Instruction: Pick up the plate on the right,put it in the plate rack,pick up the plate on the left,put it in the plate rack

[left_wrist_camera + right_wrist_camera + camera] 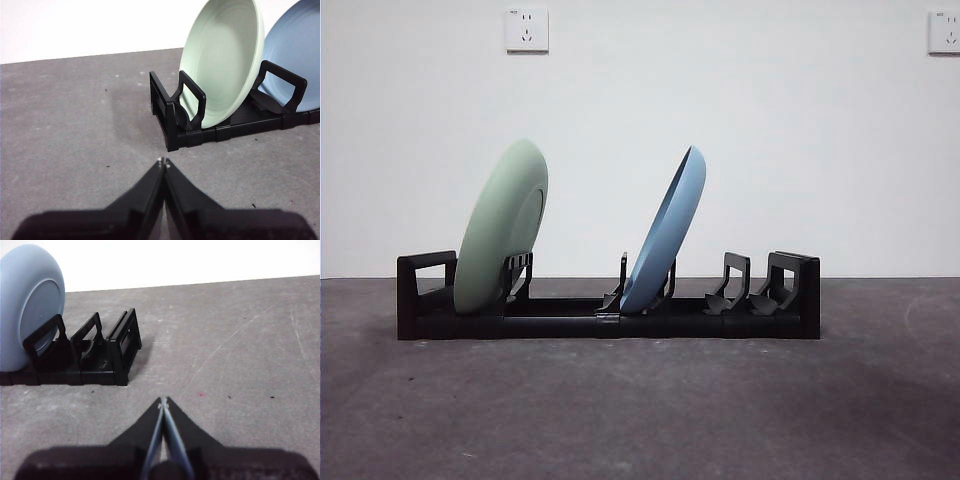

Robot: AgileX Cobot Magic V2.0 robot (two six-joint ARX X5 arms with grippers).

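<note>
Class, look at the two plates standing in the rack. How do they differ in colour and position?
The green plate is pale green; the blue plate is light blue. The green plate stands by one boxy end of the plate rack; the blue plate stands near its middle. Both lean the same way, standing on edge.

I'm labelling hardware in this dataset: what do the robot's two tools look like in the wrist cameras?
Both look alike. The left tool and the right tool are each two matte black wedge-shaped jaws rising from a wide black base and tapering to a narrow point, with small pale specks at the tips. No cables or markings show.
</note>
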